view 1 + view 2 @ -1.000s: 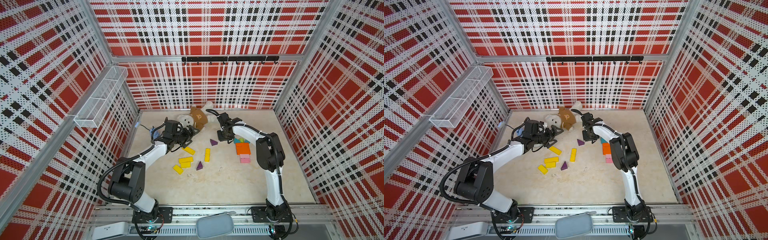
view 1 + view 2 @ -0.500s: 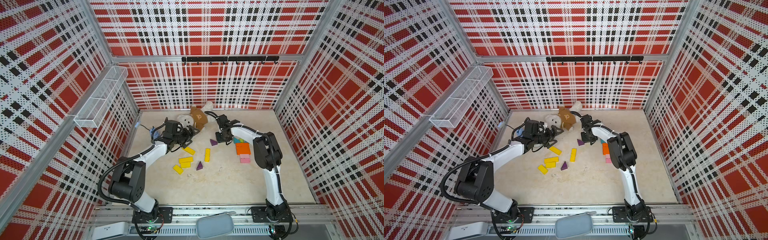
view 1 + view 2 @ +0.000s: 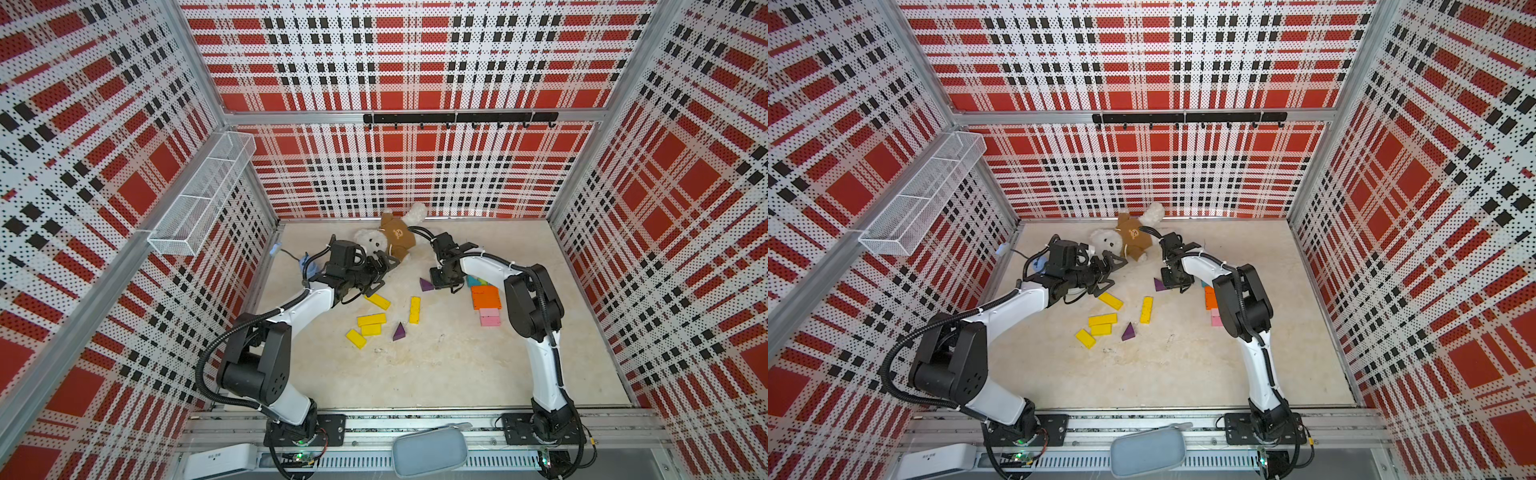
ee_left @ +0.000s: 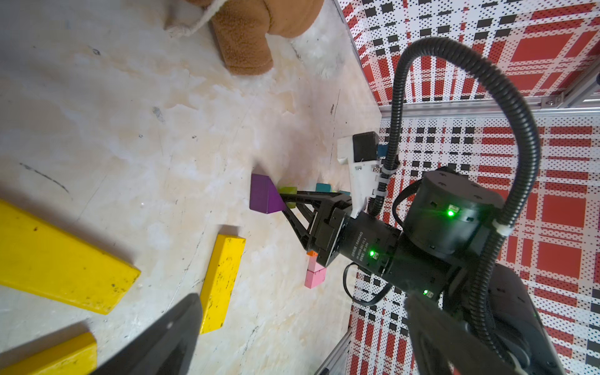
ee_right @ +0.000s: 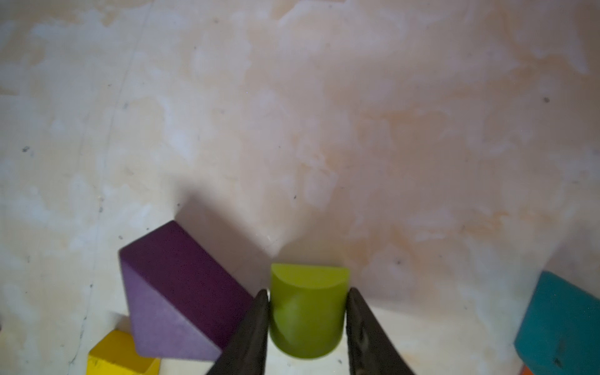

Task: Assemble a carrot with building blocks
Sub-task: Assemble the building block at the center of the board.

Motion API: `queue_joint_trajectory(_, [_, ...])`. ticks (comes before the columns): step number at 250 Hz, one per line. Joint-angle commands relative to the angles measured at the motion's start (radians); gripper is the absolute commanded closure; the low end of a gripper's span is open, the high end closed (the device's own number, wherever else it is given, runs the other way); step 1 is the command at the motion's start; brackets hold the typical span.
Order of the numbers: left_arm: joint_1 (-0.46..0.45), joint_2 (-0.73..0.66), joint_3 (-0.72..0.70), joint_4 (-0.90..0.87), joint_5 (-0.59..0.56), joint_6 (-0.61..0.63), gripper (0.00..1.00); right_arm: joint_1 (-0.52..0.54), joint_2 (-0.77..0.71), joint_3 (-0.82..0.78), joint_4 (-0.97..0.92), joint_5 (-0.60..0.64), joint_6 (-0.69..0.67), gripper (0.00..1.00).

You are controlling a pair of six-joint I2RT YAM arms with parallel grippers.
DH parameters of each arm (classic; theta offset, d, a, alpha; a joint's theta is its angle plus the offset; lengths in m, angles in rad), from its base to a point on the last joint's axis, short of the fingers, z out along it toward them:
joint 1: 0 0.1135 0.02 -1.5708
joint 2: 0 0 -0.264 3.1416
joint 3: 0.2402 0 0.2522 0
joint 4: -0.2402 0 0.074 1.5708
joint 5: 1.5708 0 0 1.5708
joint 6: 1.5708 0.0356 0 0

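The right gripper [image 5: 307,293] pinches a lime-green half-round block [image 5: 306,318] across its width, its length running out along the fingers. It sits low at the table [image 5: 324,113], touching or just clear, I cannot tell, with a purple triangle [image 5: 181,285] just beside one jaw and a teal block [image 5: 565,324] near the other. The orange block [image 3: 485,297] and pink blocks [image 3: 489,316] of the carrot lie beyond that teal piece, on the right arm's side, so this arm is nearer; the left gripper [image 3: 381,272] hangs spread and empty by the yellow blocks [image 3: 372,320]. No block bears writing, and the lettering on the right wrist's housing [image 4: 360,246] is too small to read.
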Motion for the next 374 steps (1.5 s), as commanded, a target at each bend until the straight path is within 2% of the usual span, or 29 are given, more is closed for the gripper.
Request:
queue_joint_trajectory(1, [-0.002,0.006,0.027,0.018,0.006,0.007,0.01,0.008,0.010,-0.004,0.028,-0.008,0.017,0.62])
queue_joint_trajectory(63, [-0.002,0.002,0.027,0.018,0.005,0.008,0.00,0.012,0.017,0.000,0.010,-0.002,0.027,0.61])
queue_joint_trajectory(91, [-0.002,0.004,0.027,0.018,0.005,0.006,0.01,0.014,0.010,-0.007,0.012,-0.002,0.032,0.57])
queue_joint_trajectory(136, [-0.002,0.004,0.027,0.018,0.006,0.006,0.00,0.014,-0.010,-0.005,0.006,0.003,0.032,0.55])
queue_joint_trajectory(214, [-0.002,0.005,0.027,0.018,0.003,0.007,0.00,0.011,-0.074,0.007,-0.008,0.040,0.026,0.55])
queue_joint_trajectory(374, [-0.002,0.009,0.027,0.018,0.005,0.006,0.00,-0.052,0.098,0.186,-0.086,0.088,-0.016,0.58])
